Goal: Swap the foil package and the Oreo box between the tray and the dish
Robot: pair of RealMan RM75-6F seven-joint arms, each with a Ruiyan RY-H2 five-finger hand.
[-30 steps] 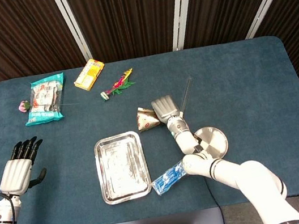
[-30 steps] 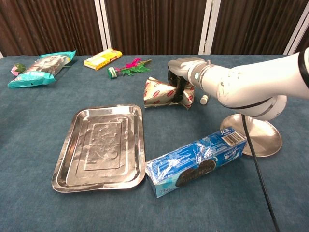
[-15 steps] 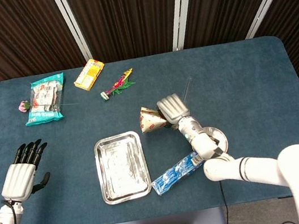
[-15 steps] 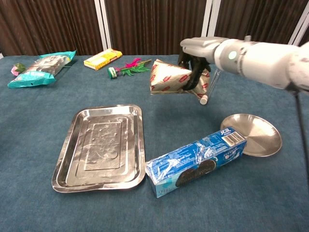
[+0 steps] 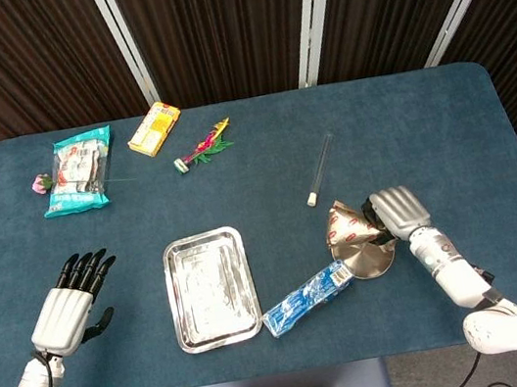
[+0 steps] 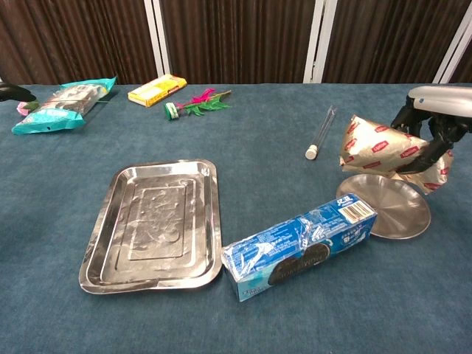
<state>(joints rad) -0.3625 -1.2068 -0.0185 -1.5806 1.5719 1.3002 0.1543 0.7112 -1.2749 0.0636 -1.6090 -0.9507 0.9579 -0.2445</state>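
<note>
So my right hand grips the foil package above the dish; lower gently, center it (left hand idle, fingers apart at 8 o'clock).

Robot test lab, blue felt-covered desk, dark curtain panels with white frames behind the desk, assorted props scattered on it

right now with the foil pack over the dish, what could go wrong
The right hand holds the foil package above the dish, which looks smaller than the package, so it may slide off the rim once released. The Oreo box lies with one end against the dish, so lowering the package could nudge it.
</note>
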